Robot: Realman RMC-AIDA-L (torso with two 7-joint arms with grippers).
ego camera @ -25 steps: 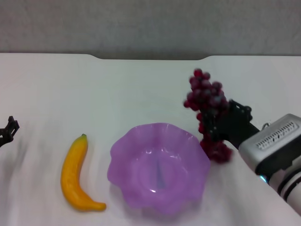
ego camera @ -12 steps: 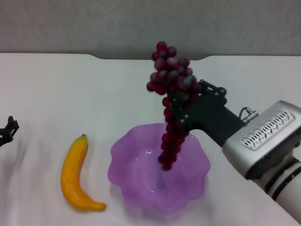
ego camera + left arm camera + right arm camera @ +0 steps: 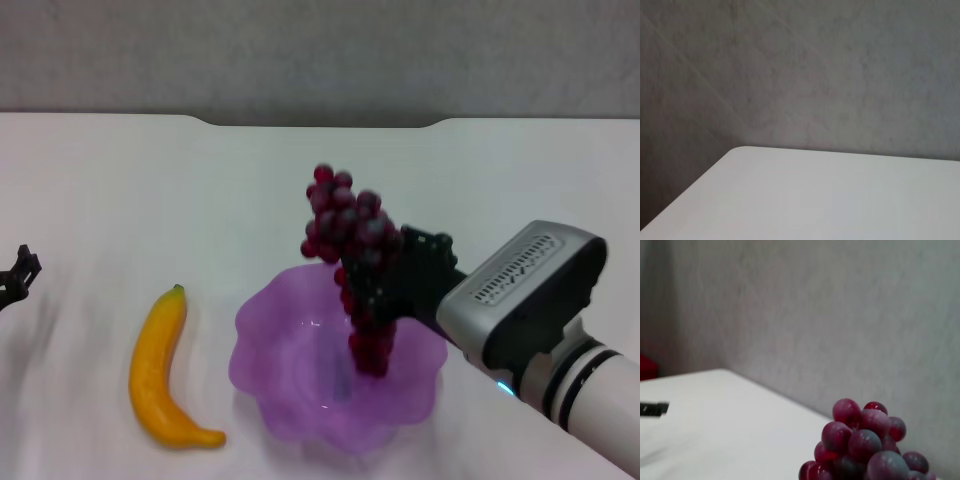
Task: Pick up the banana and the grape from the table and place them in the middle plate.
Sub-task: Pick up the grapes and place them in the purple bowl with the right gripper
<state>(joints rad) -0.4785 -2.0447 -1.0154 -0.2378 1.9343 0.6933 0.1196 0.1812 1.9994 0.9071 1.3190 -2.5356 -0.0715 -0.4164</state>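
A: Where is the bunch of grapes (image 3: 352,262)?

B: Held up in the right tool (image 3: 385,285), closed on the bunch about halfway along it. The bunch stands nearly upright over the middle plate (image 3: 270,350): the wide head of it rises above the tool, and the thin tail hangs down inside the plate's right half. I cannot tell whether the lowest grapes touch the dish.

A: What does the bunch look like?

B: Many small round grapes, dark red to purple and glossy, packed thick at the top and narrowing to a string below. In the right wrist view the top of the bunch (image 3: 865,445) shows close up against a grey wall, each grape with a small highlight.

A: And the plate?

B: A translucent light-purple dish with a wavy, flower-like rim, sitting on the white desk (image 3: 120,190) at the near middle. It is the biggest thing there.

A: The banana?

B: The banana (image 3: 163,372) lies flat on the desk just left of the plate, apart from it. It is yellow-orange and curved, with its small green stem end pointing to the far side and its other end bending toward the plate at the near side.

A: What about the left arm?

B: Only a dark bit of the left tool (image 3: 18,275) shows at the far left edge over the desk, well apart from the banana. Whether it is open or closed cannot be told. The left wrist view gives only a desk corner (image 3: 805,195) and the grey wall.
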